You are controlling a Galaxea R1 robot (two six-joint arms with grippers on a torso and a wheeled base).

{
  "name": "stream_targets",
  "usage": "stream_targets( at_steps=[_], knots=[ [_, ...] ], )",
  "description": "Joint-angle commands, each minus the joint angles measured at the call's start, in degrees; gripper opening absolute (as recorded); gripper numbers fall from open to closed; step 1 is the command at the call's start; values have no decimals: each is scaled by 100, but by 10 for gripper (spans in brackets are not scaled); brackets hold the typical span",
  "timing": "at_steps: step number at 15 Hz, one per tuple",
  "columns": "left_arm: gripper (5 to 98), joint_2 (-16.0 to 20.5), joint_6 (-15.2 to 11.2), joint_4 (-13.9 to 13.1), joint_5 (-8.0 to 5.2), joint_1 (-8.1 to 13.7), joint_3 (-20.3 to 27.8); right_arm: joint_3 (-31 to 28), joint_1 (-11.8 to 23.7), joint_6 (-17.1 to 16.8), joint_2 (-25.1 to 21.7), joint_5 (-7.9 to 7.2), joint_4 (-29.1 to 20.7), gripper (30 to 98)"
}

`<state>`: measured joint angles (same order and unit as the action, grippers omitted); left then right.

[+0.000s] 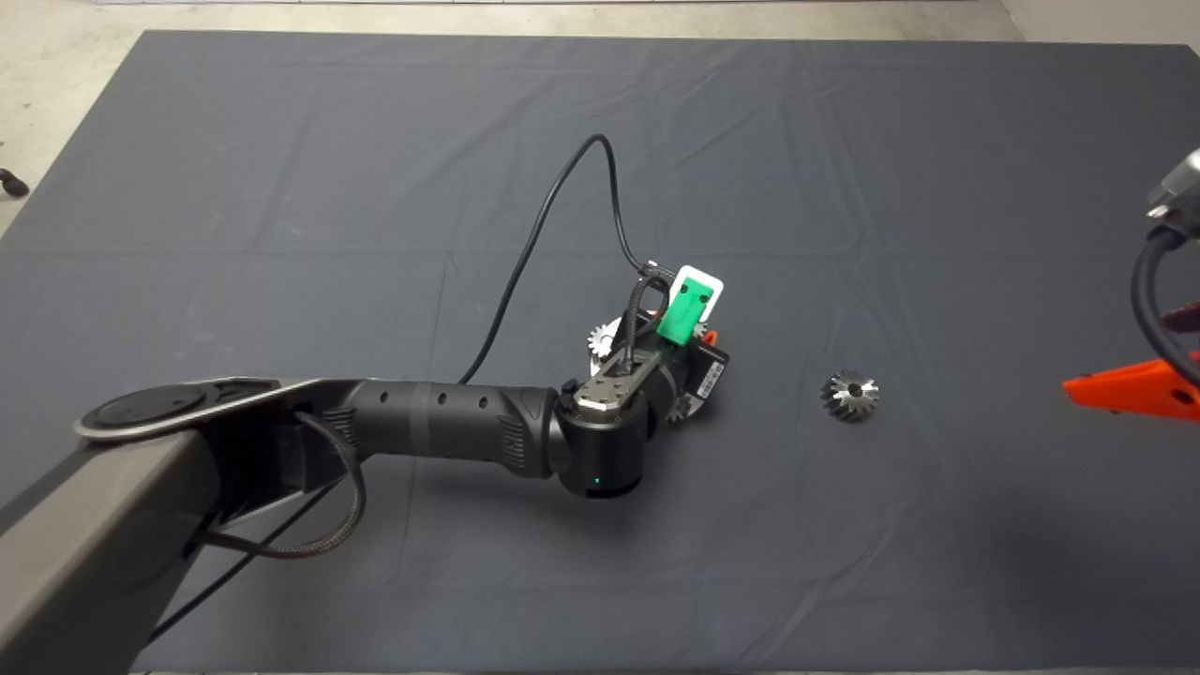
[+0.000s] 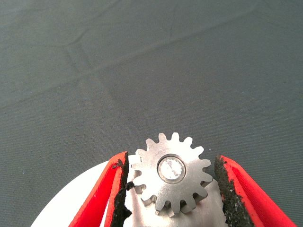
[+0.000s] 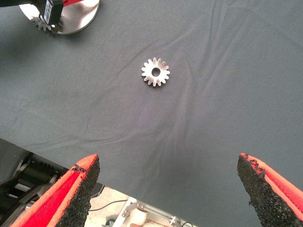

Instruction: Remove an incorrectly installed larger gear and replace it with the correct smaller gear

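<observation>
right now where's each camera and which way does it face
head: above the mat, looking down; left arm reaches in
left wrist: on that arm, facing down at the smaller gear inside the left gripper
right wrist: at the mat's edge, facing the larger gear; right gripper open
shared: head and right wrist both show the larger gear

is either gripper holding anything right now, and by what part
Left gripper straddles the smaller gear by its teeth, on its pin; a firm grip cannot be told. Right gripper holds nothing.

Smaller gear (image 2: 172, 172) bright brushed metal; mat (image 1: 375, 169) matt creased cloth; left hand pads (image 2: 224, 187) rough black.
</observation>
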<state>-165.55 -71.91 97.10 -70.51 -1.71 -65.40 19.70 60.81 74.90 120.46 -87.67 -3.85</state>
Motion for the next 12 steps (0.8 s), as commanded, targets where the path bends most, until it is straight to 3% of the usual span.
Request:
stream_targets(
  at_steps=[1,2,3,5,6,7,9,10,11,12],
  knots=[
    [438,75,46,-162,-165,138,668,-29,90,33,1,-131,-151,773],
    [438,149,46,-461,-459,318,985,-29,90,32,1,-128,-151,773],
    [463,218,46,-654,-866,509,1430,-29,90,24,1,-134,-151,773],
    [487,352,55,-754,-1609,700,2236,-29,90,24,9,-136,-151,773],
    [487,418,63,-973,-1943,919,2630,-29,90,33,9,-127,-151,773],
    [522,501,55,-1346,-2011,1151,2841,-29,90,30,9,-136,-151,773],
    [534,623,-7,-2182,-2002,1567,2859,-20,90,33,1,-136,-151,773],
    [534,775,-96,-2830,-2002,1693,2917,-24,90,33,0,-136,-151,773],
    [536,904,-155,-3306,-2002,1743,2929,-20,90,33,1,-136,-151,773],
    [574,1262,-275,-4008,-1987,1869,3083,-20,90,33,-5,-136,-151,773]
  ],
)
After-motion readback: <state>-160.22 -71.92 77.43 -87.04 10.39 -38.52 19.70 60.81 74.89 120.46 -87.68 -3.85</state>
